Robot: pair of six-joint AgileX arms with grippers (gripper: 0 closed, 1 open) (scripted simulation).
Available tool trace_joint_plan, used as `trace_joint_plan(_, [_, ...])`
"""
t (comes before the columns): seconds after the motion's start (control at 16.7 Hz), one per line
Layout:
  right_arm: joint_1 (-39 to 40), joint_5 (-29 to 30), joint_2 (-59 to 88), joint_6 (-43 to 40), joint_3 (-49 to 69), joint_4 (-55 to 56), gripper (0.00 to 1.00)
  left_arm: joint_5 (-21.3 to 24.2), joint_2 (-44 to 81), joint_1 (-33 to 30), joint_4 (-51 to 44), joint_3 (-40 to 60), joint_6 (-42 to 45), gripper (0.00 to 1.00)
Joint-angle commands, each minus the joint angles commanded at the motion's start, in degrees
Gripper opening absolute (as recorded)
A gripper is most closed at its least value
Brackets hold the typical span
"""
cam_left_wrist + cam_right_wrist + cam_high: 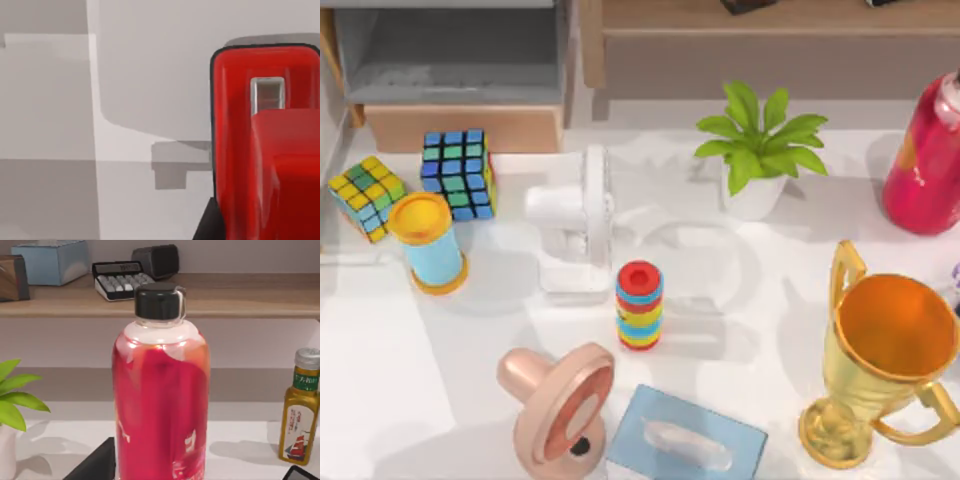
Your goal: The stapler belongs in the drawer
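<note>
The glossy red stapler (260, 150) looms very close in the left wrist view, seen end-on with a small metal window in its top, against pale grey surfaces. A dark edge of my left gripper (204, 227) shows beside its base. The drawer (455, 75) stands pulled out at the table's far left, with grey inner walls and a light tan front panel (460, 128); nothing lies on the grey floor that I can see. In the right wrist view my right gripper (197, 474) is open, its dark fingertips (95, 465) wide apart just in front of the pink-red bottle (160, 390).
Two colour cubes (458, 172) and a blue-and-yellow cylinder (430, 245) sit before the drawer. Mid-table hold a white stand (575, 215), a ring stack (639, 305) and a potted plant (757, 150). A gold trophy (885, 350), tissue box (685, 440) and pink object (560, 405) line the front.
</note>
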Motion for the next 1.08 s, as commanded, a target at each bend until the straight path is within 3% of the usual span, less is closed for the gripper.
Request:
trace_joint_plan(0.3, [0.0, 0.0, 0.0, 0.0, 0.0, 0.0, 1.00, 0.0, -0.1, 0.0, 0.4, -0.7, 0.0, 0.00])
trace_joint_plan(1.08, [0.0, 0.0, 0.0, 0.0, 0.0, 0.0, 1.00, 0.0, -0.1, 0.0, 0.4, -0.7, 0.0, 0.98])
